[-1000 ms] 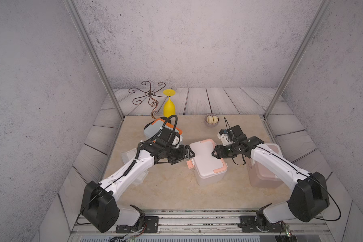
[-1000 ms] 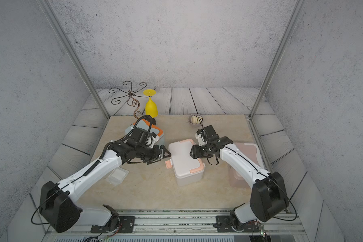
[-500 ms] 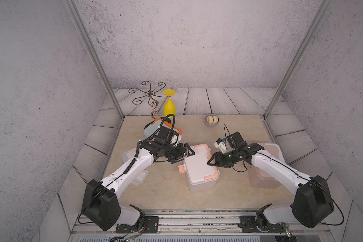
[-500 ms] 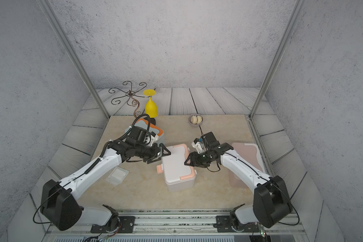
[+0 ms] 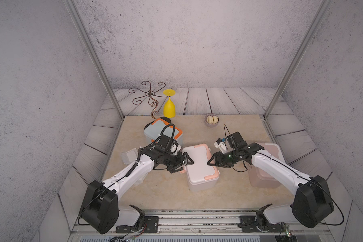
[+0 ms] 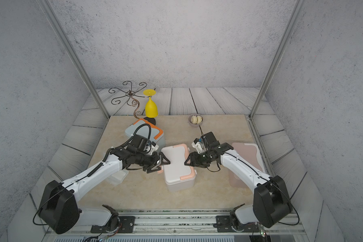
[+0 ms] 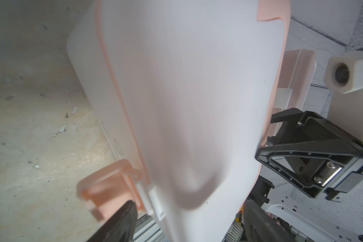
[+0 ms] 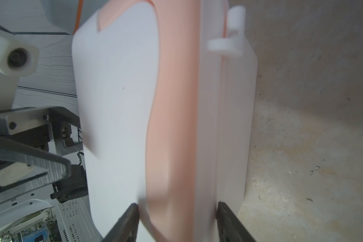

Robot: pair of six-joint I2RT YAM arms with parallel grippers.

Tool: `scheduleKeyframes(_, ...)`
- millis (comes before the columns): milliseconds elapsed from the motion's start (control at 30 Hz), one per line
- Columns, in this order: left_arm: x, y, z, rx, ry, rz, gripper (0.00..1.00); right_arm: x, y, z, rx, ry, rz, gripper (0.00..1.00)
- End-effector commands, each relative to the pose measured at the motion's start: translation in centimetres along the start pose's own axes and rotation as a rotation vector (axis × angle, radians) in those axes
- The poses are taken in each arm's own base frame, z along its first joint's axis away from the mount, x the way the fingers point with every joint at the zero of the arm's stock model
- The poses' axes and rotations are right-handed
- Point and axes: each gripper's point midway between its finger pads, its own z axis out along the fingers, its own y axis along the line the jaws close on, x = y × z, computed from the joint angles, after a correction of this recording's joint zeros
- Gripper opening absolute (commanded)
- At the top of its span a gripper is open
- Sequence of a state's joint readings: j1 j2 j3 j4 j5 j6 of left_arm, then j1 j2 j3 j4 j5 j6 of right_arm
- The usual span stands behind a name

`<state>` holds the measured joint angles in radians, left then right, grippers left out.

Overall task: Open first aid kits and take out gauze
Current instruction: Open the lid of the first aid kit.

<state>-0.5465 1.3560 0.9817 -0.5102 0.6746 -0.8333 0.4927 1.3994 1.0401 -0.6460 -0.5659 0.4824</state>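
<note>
The white first aid kit with peach trim (image 5: 199,165) sits mid-table, lid down. My left gripper (image 5: 182,164) is open at its left side, one finger over the lid and the other at the peach latch (image 7: 105,188). My right gripper (image 8: 176,213) is part open around the opposite rim, pinching the lid edge and wall. The grey-blue kit (image 5: 155,131) stands closed behind the left arm. The pink kit (image 5: 270,149) lies closed under the right arm. Flat whitish packets (image 5: 129,156) that look like gauze lie beside the left arm.
A yellow goblet (image 5: 169,109) stands upside down beside a curly wire stand (image 5: 150,94) at the back left. A small grey bowl (image 5: 211,120) holding pale round pieces sits at the back middle. Metal frame posts rise at both back corners.
The white kit slid toward the front left and turned a little, and both grippers came along with it. Over the last half second it has barely shifted.
</note>
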Motion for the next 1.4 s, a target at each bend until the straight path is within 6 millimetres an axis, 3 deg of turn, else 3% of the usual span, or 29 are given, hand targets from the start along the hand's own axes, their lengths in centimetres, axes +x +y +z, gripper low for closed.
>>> scheduleKeyframes(0,-0.3,-1.5,-0.4,0.034,-0.015,0.024,0.81,3.1,-2.9,1.1,0.116,0.123,0.077,0.59)
scheduleKeyframes(100,-0.3,-1.1,-0.9,-0.018,-0.035,0.041,0.81,3.1,-2.9,1.1,0.114,0.124,0.077,0.59)
scheduleKeyframes(567,-0.4,-0.9,0.6,-0.034,-0.011,0.038,0.8,3.1,-2.9,1.1,0.111,0.121,0.077,0.59)
scheduleKeyframes(867,-0.6,-2.5,1.1,0.053,-0.004,0.03,0.8,2.9,-2.5,0.9,0.099,0.113,0.075,0.59)
scheduleKeyframes(1167,-0.8,-4.8,0.4,0.147,-0.004,0.036,0.8,1.0,-0.3,-1.7,0.05,-0.011,0.057,0.76)
scheduleKeyframes(1367,-0.9,-5.7,-0.1,0.176,-0.012,0.036,0.8,0.8,0.6,-1.9,-0.036,-0.026,0.086,0.81)
